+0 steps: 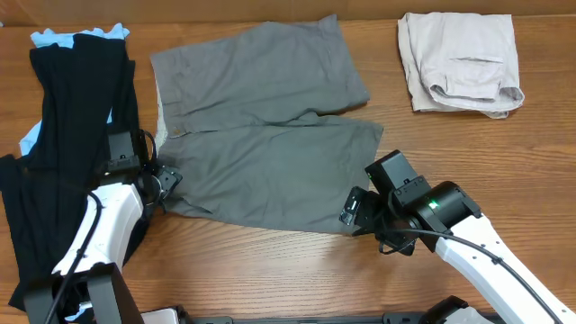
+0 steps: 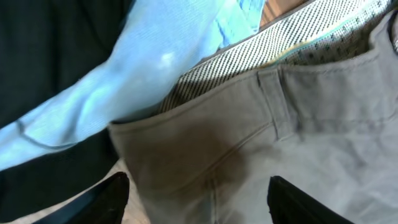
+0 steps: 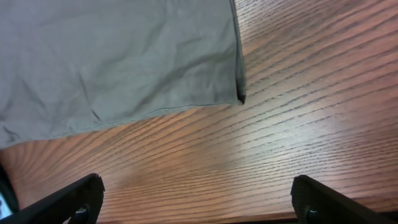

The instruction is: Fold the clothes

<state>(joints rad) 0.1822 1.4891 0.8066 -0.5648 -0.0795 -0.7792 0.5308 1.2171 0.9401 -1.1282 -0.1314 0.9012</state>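
Grey shorts (image 1: 270, 153) flat on table (image 1: 270, 270), between both claws. Left gripper (image 1: 167, 183): jaws apart, straddling waistband corner (image 2: 161, 124) beneath, nothing pinched. Right gripper (image 1: 353, 209): wide, empty; hem corner (image 3: 239, 93) just ahead. Likely staged to lift near edge for fold.

Grey shorts (image 1: 265, 135) lie spread flat on a wooden tabletop (image 1: 504, 171), waistband to the left. The left arm (image 1: 112, 216) has its jaws at the waistband's near corner, and the right arm (image 1: 486, 247) at the near hem corner. Folded beige shorts (image 1: 461, 63) sit top right. A black garment (image 1: 63, 153) and a light-blue garment (image 1: 54, 38) lie at left.
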